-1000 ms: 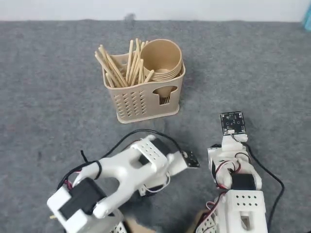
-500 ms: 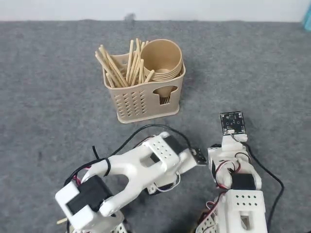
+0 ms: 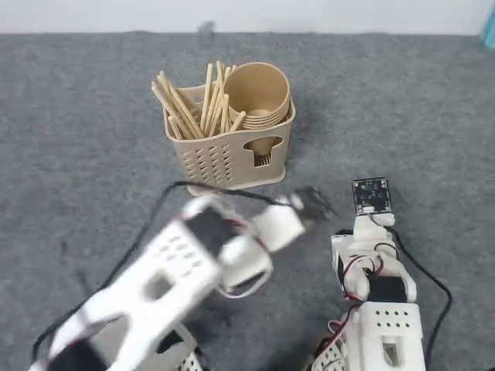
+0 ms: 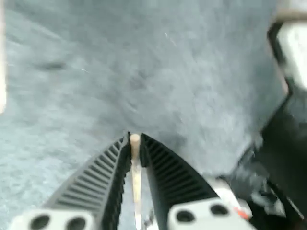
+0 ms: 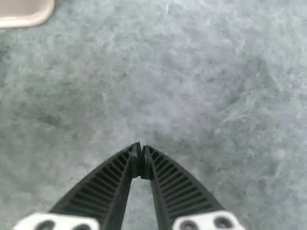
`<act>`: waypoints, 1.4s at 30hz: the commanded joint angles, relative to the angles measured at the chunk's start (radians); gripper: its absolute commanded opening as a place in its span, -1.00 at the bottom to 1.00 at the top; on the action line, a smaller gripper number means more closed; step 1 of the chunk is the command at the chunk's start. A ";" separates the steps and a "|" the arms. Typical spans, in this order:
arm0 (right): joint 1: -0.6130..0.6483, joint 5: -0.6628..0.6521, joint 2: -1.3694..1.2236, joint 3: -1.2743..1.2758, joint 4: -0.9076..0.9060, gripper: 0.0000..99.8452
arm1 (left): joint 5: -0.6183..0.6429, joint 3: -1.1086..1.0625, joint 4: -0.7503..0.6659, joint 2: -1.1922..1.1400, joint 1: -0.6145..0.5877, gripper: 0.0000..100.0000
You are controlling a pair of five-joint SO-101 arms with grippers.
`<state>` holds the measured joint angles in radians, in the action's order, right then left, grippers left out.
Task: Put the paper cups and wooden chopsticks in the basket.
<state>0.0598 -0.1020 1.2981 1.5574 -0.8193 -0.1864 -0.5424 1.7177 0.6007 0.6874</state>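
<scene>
- Your basket (image 3: 232,158) stands on the grey counter (image 3: 418,100)
- The paper cups (image 3: 257,93) sit stacked inside the basket, in the half on your right arm's side
- A bunch of wooden chopsticks (image 3: 193,104) stands in the other half of the basket, leaning this way and that, with the tops poking over the rim
- Your left hand (image 4: 135,140) is pinched on one chopstick (image 4: 136,167); it lies between the two fingers and its end pokes just past the tips
- That hand hangs over bare counter, outside the basket
- From up high, your left arm (image 3: 186,263) is a blur just in front of the basket, with its far end near the basket's front corner on the cup side
- Your right hand (image 5: 140,148) is squeezed together with nothing in it, tips touching, pointing down at the counter
- Your right arm (image 3: 375,286) sits in front of the basket and off to the cup side, apart from it
</scene>
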 commanded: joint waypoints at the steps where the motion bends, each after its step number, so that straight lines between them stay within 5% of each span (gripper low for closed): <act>1: -0.008 -0.014 0.021 -0.008 0.015 -0.98 | 0.015 0.036 -0.008 0.229 -0.100 -0.97; 7: -0.008 -0.014 0.021 -0.008 0.015 -0.98 | 0.017 0.035 -0.018 0.436 -0.247 -0.97; 15: -0.010 -0.006 0.021 -0.008 0.013 -0.98 | 0.023 0.027 -0.207 0.658 -0.488 -0.97; 20: -0.010 -0.006 0.021 -0.008 0.013 -0.98 | 0.166 0.025 -0.336 0.753 -0.580 -0.97; 33: -0.010 -0.006 0.021 -0.008 0.013 -0.98 | 0.376 -0.308 -0.961 1.030 -0.692 -0.97; 42: -0.010 -0.006 0.021 -0.008 0.016 -0.98 | 0.407 -0.369 -1.183 1.083 -0.698 -0.97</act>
<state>0.0644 -0.1020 1.2981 1.5574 -0.8193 0.2079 -0.9122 0.6084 1.6932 -0.0031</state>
